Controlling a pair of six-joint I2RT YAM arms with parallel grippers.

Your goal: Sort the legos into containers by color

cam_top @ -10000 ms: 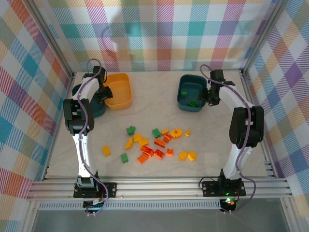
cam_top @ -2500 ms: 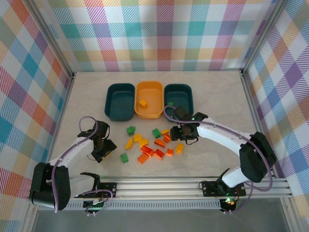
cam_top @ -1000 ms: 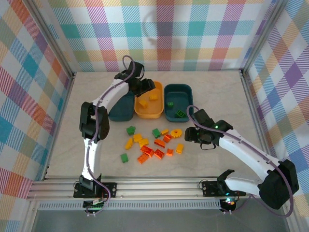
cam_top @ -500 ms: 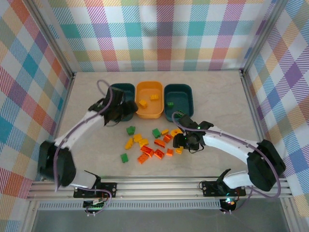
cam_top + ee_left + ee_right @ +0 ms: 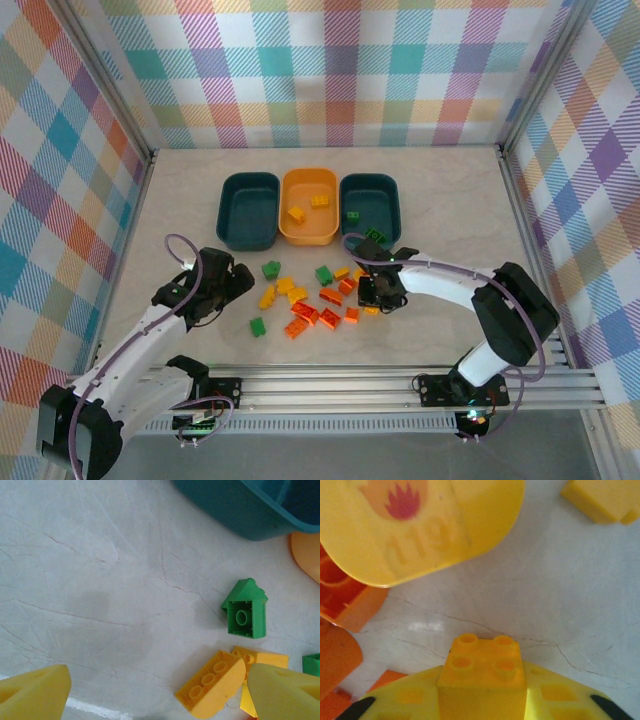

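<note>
One yellow lego (image 5: pixel 484 667), against right gripper (image 5: pixel 480 700)

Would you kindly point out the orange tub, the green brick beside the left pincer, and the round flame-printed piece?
orange tub (image 5: pixel 292 178): top view, far rim.
green brick (image 5: pixel 244 615): left wrist view, hollow underside.
round flame-printed piece (image 5: pixel 420 525): right wrist view, printed face.

Lab rig (plaid walls (image 5: pixel 330 70), alu frame (image 5: pixel 330 385))

left gripper (image 5: pixel 232 283) low — fingers apart, right gripper (image 5: pixel 381 291) low
</note>
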